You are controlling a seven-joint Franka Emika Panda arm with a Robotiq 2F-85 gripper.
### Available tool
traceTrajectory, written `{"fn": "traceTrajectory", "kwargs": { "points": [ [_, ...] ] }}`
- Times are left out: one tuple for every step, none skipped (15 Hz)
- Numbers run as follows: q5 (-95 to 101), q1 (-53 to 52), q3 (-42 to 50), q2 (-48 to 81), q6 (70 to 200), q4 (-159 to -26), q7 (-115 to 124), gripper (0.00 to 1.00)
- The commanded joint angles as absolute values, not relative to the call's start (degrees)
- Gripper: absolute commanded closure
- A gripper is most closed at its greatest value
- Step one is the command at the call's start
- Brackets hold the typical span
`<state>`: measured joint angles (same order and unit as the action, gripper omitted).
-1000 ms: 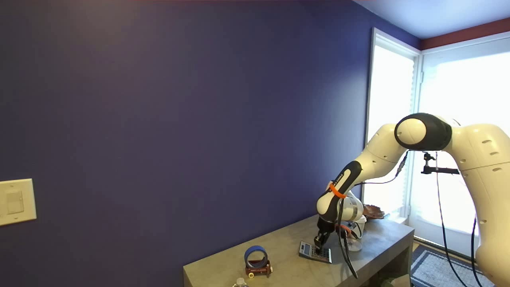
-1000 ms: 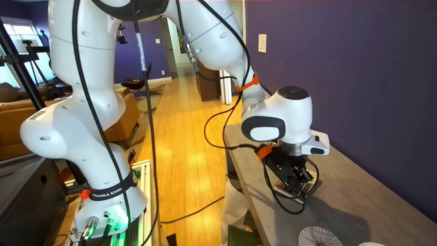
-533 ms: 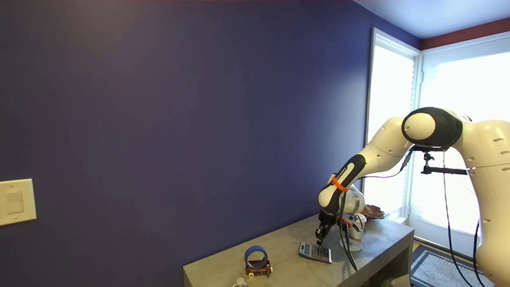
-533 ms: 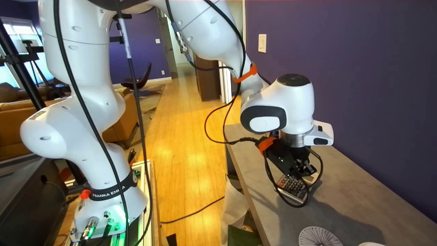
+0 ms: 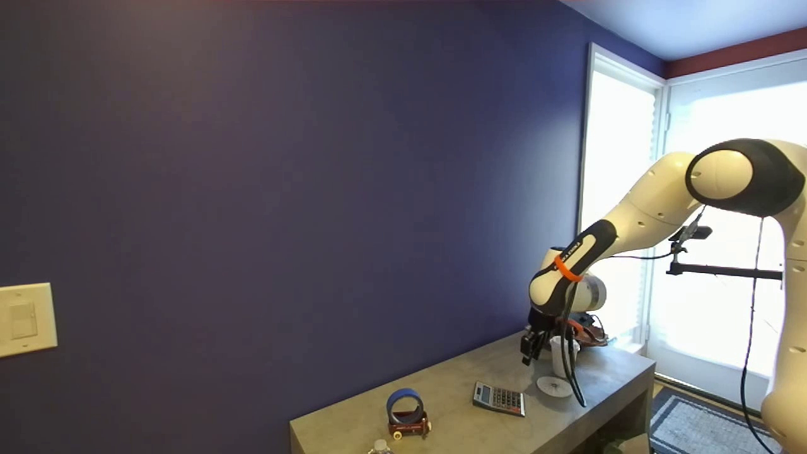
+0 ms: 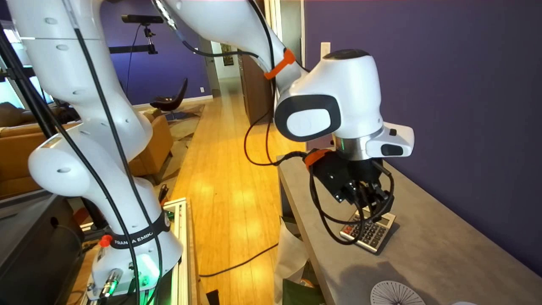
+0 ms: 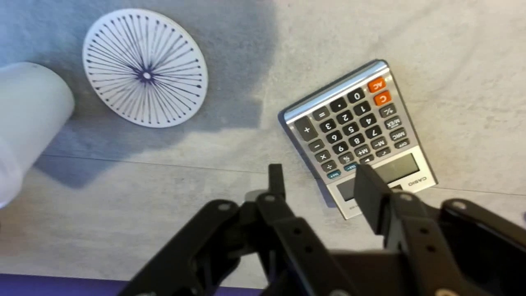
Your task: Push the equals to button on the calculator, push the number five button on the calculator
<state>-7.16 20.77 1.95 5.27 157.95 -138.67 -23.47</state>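
The grey calculator (image 5: pixel 499 400) lies flat on the table; it also shows in an exterior view (image 6: pixel 376 235), partly behind cables, and in the wrist view (image 7: pixel 361 119). In the wrist view its keys appear upside down, with the equals button (image 7: pixel 321 114) near its upper left edge and the number five button (image 7: pixel 350 128) mid-keypad. Both are uncovered. My gripper (image 7: pixel 319 168) is open and empty, its two fingers apart. The right finger overlaps the calculator's display in that view. In an exterior view the gripper (image 5: pixel 527 359) is raised above the table, clear of the calculator.
A white cup (image 7: pixel 33 111) and a white disc with dark radiating lines (image 7: pixel 146 68) are beside the calculator. A blue ring (image 5: pixel 403 403) sits on a small red cart (image 5: pixel 411 429). A bottle top (image 5: pixel 380 446) and a brown bowl (image 5: pixel 591 336) stand farther off. A purple wall borders the table.
My gripper was down at the calculator's keys a second ago. It has risen off and drawn back toward the cup's end of the table. The calculator has not visibly moved.
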Motion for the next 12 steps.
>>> {"fn": "traceTrajectory", "kwargs": {
  "points": [
    [1.7,17.0,7.4,-5.4,151.3,-144.9,-16.9,0.19],
    [4.1,16.6,8.1,-7.3,149.5,-145.7,-15.4,0.13],
    [5.1,16.2,8.5,-9.4,146.7,-146.3,-15.3,0.05],
    [5.3,15.7,8.8,-11.3,143.6,-146.7,-16.3,0.01],
    [5.3,15.1,8.9,-12.8,140.7,-147.2,-17.1,0.0],
    [5.6,14.6,8.9,-14.0,138.5,-147.5,-16.5,0.0],
    [4.2,14.4,9.9,-9.6,141.8,-145.0,-17.2,0.0],
    [4.3,14.0,10.0,-10.7,141.0,-145.3,-17.2,0.0],
    [4.2,13.7,10.2,-10.9,141.1,-145.3,-17.2,0.0],
    [4.2,13.7,10.3,-10.7,141.1,-145.3,-17.2,0.0],
    [4.2,13.7,10.5,-10.3,141.2,-145.2,-17.3,0.0],
    [4.2,13.8,10.6,-10.0,141.2,-145.2,-17.3,0.0]
  ]
}}
